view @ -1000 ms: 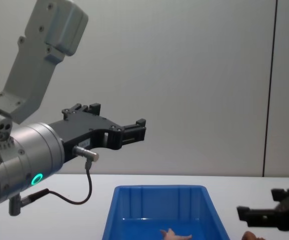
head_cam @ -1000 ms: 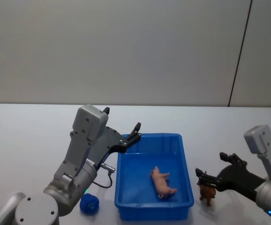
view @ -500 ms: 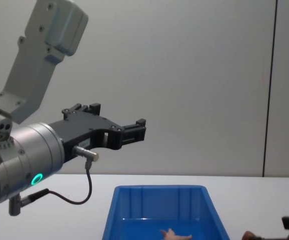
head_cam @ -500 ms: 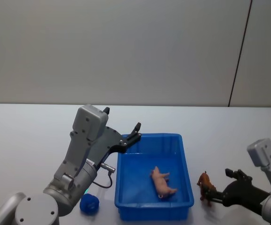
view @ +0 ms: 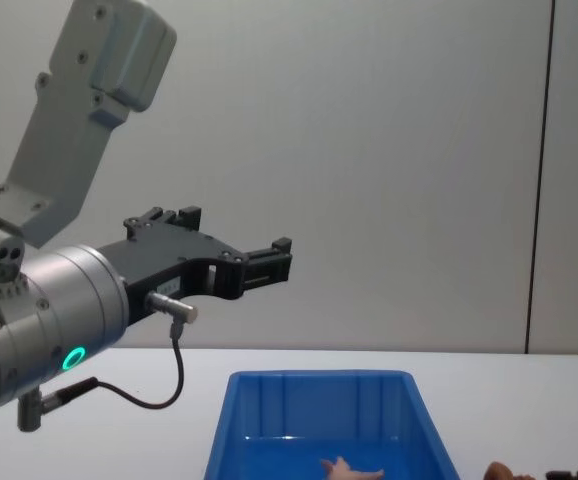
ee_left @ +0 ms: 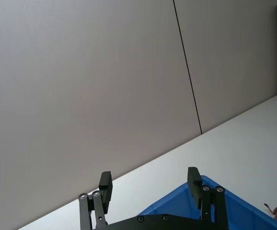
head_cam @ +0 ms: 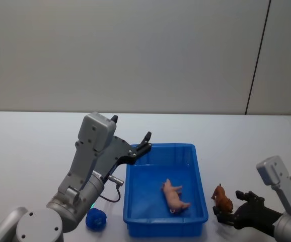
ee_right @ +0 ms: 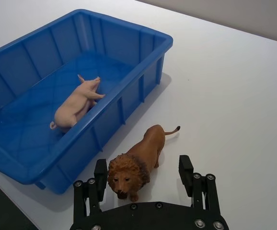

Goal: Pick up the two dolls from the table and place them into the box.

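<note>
The pale pink doll [head_cam: 174, 197] [ee_right: 77, 103] [view: 349, 467], a pig, lies on its side inside the blue box [head_cam: 201, 187] [ee_right: 124, 106] [view: 319, 378]. On the white table [head_cam: 24, 151] just right of the box stands the brown doll [head_cam: 222, 198] [ee_right: 141, 155], a lion. My right gripper [head_cam: 229, 206] [ee_right: 143, 173] is low at the table's near edge and open. Its fingers flank the lion's head without closing on it. Above the box's back left corner my left gripper [head_cam: 144, 142] [ee_left: 149, 179] [view: 274, 258] hangs open and holds nothing.
A small blue round object [head_cam: 96, 218] lies on the table beside my left arm's base, left of the box. A thin cable [view: 159, 395] loops under the left wrist. A plain grey wall runs behind the table.
My right gripper has sunk lower and drawn back toward the table's near edge, so the lion now shows ahead of its fingers. The left arm, box and pig have not moved.
</note>
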Controlling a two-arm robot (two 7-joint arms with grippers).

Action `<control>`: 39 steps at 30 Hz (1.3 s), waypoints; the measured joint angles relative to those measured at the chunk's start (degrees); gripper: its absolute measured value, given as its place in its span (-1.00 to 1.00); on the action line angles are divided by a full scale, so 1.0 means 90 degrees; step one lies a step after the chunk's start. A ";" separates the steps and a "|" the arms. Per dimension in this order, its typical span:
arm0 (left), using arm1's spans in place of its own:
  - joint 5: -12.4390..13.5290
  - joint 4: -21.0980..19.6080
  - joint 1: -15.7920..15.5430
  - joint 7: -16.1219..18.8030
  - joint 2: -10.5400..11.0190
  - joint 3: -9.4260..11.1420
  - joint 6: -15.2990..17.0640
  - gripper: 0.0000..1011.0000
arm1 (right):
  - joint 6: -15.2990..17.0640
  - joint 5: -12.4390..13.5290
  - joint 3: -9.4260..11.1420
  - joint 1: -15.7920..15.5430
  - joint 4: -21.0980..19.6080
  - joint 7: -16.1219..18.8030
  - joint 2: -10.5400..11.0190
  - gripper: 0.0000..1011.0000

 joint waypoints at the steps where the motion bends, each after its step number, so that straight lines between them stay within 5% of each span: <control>1: 0.0000 0.0000 0.0000 0.0000 0.0000 0.0000 0.0000 0.98 | 0.0000 -0.0001 -0.0007 0.0012 0.0019 0.0000 -0.0011 0.82; 20: 0.0000 0.0000 0.0000 0.0000 0.0000 0.0000 0.0000 0.98 | -0.0002 -0.0078 -0.0125 0.0249 0.0322 -0.0140 -0.0221 -0.15; 39: 0.0000 0.0000 0.0000 0.0000 0.0000 0.0000 0.0000 0.98 | -0.0390 -0.0094 -0.0032 0.0288 -0.0228 -0.0579 -0.0188 -0.15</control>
